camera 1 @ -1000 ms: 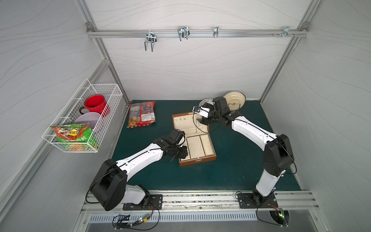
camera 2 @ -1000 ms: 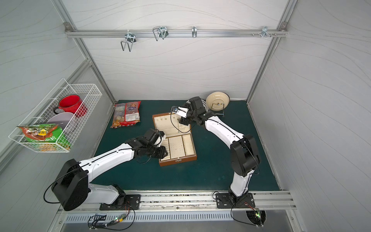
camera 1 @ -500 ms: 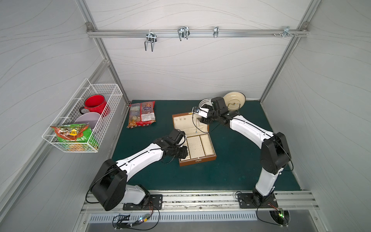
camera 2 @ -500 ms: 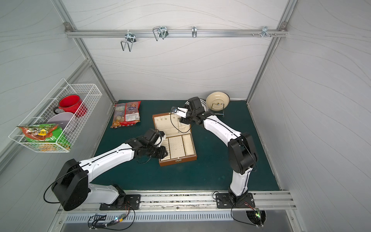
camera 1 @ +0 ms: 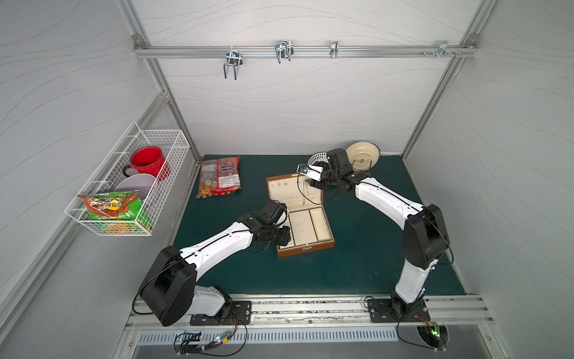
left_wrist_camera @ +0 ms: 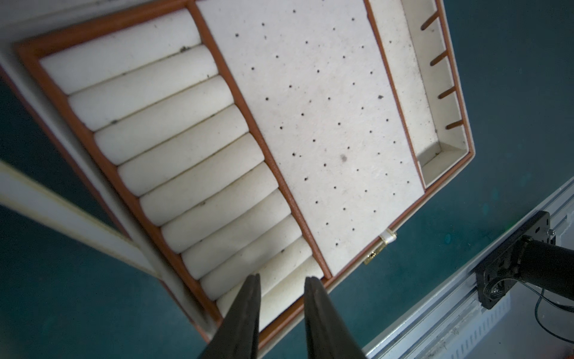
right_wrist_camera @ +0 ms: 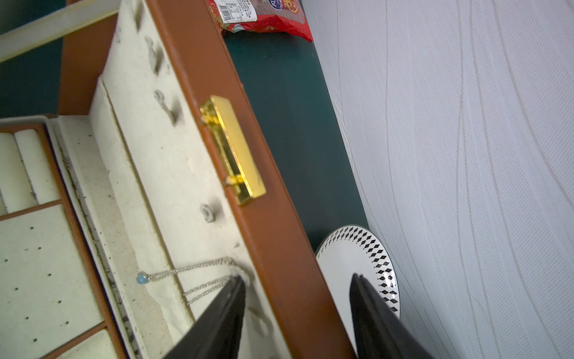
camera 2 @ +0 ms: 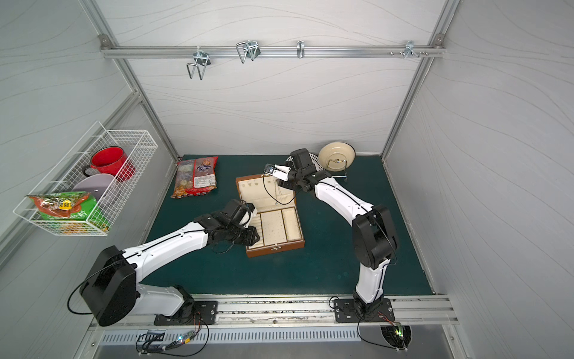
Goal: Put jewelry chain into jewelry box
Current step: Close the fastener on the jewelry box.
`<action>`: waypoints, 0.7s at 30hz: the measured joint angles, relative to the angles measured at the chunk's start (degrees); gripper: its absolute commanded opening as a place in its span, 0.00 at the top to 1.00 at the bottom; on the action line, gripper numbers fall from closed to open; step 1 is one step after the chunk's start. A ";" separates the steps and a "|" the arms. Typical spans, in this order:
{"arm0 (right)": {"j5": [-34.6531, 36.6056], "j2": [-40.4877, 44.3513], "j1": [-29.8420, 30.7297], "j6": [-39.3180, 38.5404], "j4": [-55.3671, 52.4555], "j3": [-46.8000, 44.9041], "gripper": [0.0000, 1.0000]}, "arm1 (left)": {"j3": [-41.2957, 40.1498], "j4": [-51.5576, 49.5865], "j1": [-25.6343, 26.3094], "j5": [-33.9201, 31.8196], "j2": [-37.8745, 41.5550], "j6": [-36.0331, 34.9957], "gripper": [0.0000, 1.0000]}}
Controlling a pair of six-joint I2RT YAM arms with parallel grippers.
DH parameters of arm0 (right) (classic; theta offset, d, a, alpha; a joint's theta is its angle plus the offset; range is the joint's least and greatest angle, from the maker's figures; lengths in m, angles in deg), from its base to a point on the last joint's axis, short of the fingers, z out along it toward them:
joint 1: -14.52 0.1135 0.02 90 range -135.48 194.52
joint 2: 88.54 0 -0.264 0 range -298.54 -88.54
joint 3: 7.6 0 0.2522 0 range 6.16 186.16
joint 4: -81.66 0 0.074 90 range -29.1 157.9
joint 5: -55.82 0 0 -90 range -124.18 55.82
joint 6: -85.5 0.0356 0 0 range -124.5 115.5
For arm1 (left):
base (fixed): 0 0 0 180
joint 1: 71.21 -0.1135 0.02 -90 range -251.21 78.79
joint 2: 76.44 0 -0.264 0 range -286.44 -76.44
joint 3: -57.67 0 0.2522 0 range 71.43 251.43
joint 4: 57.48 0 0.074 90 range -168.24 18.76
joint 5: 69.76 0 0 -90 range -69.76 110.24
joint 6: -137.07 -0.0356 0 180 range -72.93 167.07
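Ease the right tool (right_wrist_camera: 298, 276), jaws part open, off the jewelry box (right_wrist_camera: 202, 62) lid without snagging the jewelry chain (right_wrist_camera: 192, 268) at its fingertip (right_wrist_camera: 234, 289).

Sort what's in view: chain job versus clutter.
Job: thin silvery chain with blue bead; brown hinged jewelry box, cream-lined.
Clutter: red snack packet; upright cream plate; diamond-patterned white plate; wire basket holding red mug, grey bowl, green packet.

Brown, cream-lined jewelry box (camera 1: 306, 248); silvery jewelry chain (right_wrist_camera: 192, 269)
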 measured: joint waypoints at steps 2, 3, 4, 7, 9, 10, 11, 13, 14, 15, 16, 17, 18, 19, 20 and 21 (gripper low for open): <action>0.11 -0.20 0.00 0.00 0.02 0.17 0.44 | -0.11 -0.02 0.07 -0.07 0.00 0.00 0.71; 0.15 -0.22 0.00 -0.02 0.04 0.20 0.46 | -0.17 0.00 0.09 -0.11 0.00 0.00 0.71; 0.31 -0.24 0.02 0.02 0.07 0.24 0.46 | -0.22 -0.02 0.13 -0.13 0.02 0.00 0.71; 0.74 -0.42 0.13 0.26 -0.07 0.57 0.47 | -0.37 -0.02 0.17 -0.17 0.02 0.00 0.71; 0.94 -0.61 0.17 0.39 -0.15 0.85 0.47 | -0.39 -0.02 0.20 -0.20 0.02 0.00 0.71; 1.01 -0.68 0.22 0.44 -0.24 0.98 0.47 | -0.39 -0.02 0.20 -0.20 0.02 0.00 0.71; 1.14 -0.74 0.24 0.46 -0.35 1.07 0.47 | -0.39 -0.02 0.20 -0.20 0.02 0.00 0.71; 1.29 -0.74 0.31 0.63 -0.37 1.07 0.46 | -0.39 -0.02 0.20 -0.24 0.07 0.00 0.71; 1.40 -0.74 0.33 0.79 -0.37 1.07 0.45 | -0.39 -0.02 0.20 -0.28 0.09 0.00 0.71; 1.53 -0.74 0.35 1.09 -0.35 1.07 0.44 | -0.39 -0.02 0.20 -0.39 0.11 0.00 0.71; 1.68 -0.74 0.37 1.60 -0.33 1.05 0.41 | -0.39 -0.02 0.20 -0.44 0.15 0.00 0.71; 1.84 -0.68 0.39 2.29 -0.15 0.87 0.37 | -0.39 -0.04 0.20 -0.55 0.24 0.00 0.71; 2.03 -0.50 0.39 2.75 0.13 0.50 0.33 | -0.39 -0.07 0.20 -0.63 0.35 0.00 0.71; 2.21 -0.11 0.39 3.50 0.50 -0.17 0.30 | -0.39 -0.11 0.20 -0.81 0.55 0.00 0.71; 2.36 0.44 0.39 4.37 0.72 -0.98 0.25 | -0.39 -0.20 0.20 -1.03 0.79 -0.02 0.71; 2.47 1.16 0.39 4.98 1.05 -1.84 0.16 | -0.39 -0.33 0.20 -1.27 1.03 -0.07 0.71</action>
